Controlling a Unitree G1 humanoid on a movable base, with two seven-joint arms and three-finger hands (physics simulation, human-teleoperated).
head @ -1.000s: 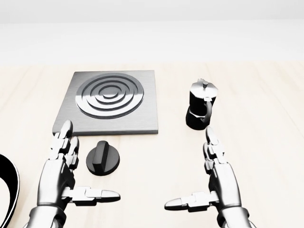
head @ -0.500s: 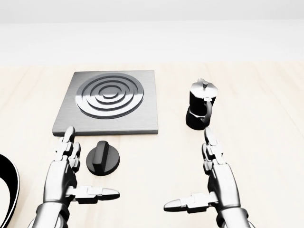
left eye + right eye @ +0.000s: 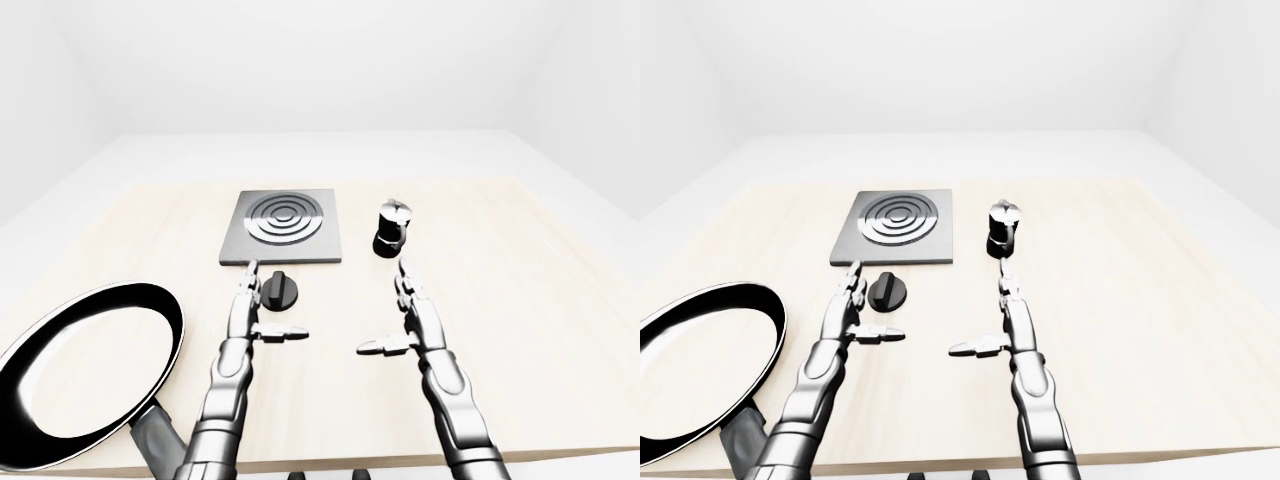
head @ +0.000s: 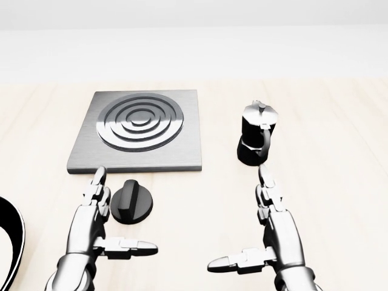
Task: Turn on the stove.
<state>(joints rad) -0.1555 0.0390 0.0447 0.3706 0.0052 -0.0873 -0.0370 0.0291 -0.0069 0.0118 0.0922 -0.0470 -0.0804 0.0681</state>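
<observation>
A grey square stove plate (image 4: 137,131) with ringed burner lies on the pale wooden table. Its black round knob (image 4: 131,202) sits just below the plate's lower edge. My left hand (image 4: 112,224) is open, fingers pointing up just left of the knob, thumb stretched out below it, not touching. My right hand (image 4: 254,233) is open and empty, well right of the knob, below the moka pot.
A black moka pot (image 4: 256,140) stands right of the stove plate. A large black frying pan (image 3: 85,372) lies at the table's lower left, its handle over the near edge. The table (image 3: 560,300) ends at white floor on all sides.
My left hand has moved right, closer to the knob. The right hand has shifted slightly left. The knob, stove and pot have not moved.
</observation>
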